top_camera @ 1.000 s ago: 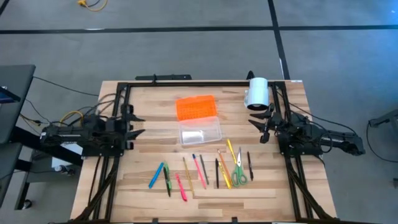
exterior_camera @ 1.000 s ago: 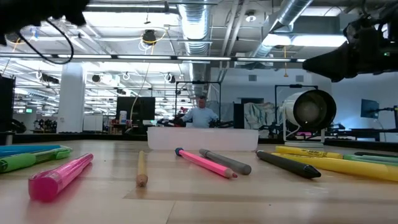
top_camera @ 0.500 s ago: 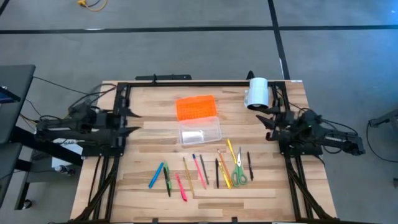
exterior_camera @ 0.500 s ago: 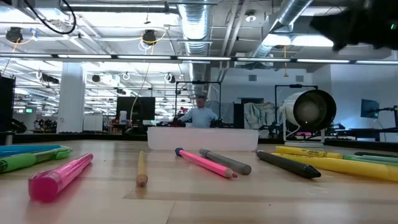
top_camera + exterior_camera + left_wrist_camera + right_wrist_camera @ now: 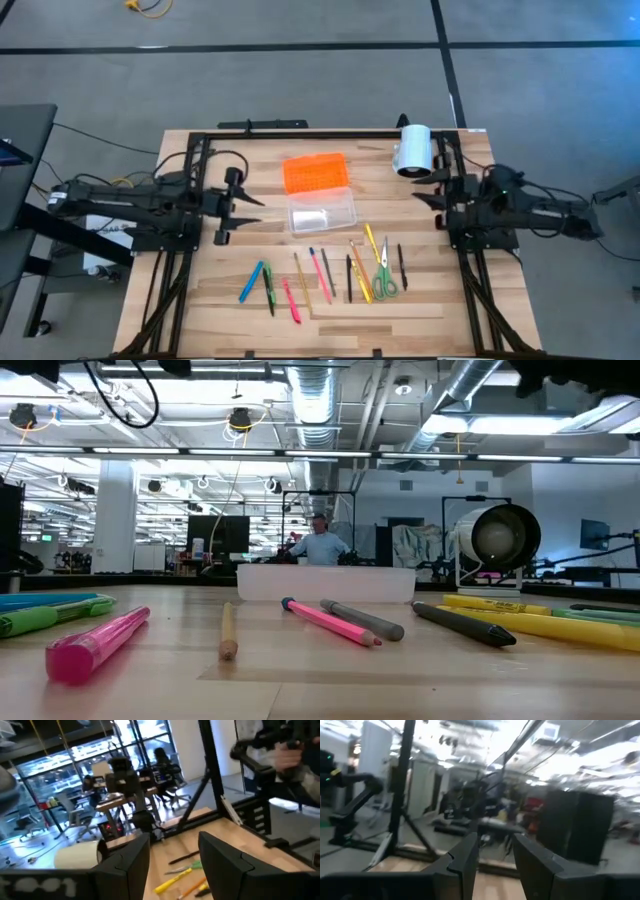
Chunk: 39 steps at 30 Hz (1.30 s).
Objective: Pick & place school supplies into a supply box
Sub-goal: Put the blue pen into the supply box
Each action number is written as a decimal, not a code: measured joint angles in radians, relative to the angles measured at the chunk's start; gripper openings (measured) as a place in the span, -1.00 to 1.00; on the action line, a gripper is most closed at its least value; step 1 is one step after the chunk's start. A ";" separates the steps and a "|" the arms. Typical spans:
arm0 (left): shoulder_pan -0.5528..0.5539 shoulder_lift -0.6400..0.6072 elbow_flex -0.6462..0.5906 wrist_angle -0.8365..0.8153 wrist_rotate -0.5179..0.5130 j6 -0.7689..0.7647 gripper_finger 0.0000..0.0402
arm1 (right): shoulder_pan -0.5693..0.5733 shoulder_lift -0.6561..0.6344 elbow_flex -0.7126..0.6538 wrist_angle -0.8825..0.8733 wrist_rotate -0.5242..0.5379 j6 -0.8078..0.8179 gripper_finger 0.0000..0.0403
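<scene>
The school supplies, a row of coloured pens and pencils (image 5: 315, 277) with green-handled scissors (image 5: 385, 281), lie flat on the near half of the wooden table. The supply box (image 5: 322, 213) is a clear case resting on its base at the table's middle, and its orange lid (image 5: 316, 172) lies just beyond it. My left gripper (image 5: 245, 205) hovers open left of the box, pointing level toward it. My right gripper (image 5: 420, 190) hovers open at the right, above the table. Both wrist views show nothing between the fingers (image 5: 125, 865) (image 5: 465, 860).
A white cylinder (image 5: 413, 150) lies on its side at the far right corner, close to my right gripper. A black frame (image 5: 300, 133) runs along the far edge and down both sides. Bare wood lies between the box and the pens. A person (image 5: 322, 545) stands far behind.
My right arm has risen from its resting pose. My left gripper has moved toward the table's middle, levelling out toward the box. My right gripper has lifted nearly straight up, tipping its fingers upward. Both stay open. The supplies and box have not moved.
</scene>
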 joint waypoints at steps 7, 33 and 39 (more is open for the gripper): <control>-0.150 0.056 0.053 -0.148 -0.399 -0.031 -0.20 | 0.147 0.317 0.158 -0.071 0.208 -0.076 -0.40; -0.752 0.899 0.527 -1.031 -0.962 -1.148 -0.20 | 0.515 0.692 0.276 -0.090 0.723 -0.128 -0.40; -0.767 1.124 0.691 -1.324 -0.794 -1.483 -0.20 | 0.522 0.755 0.276 -0.059 0.723 -0.097 -0.40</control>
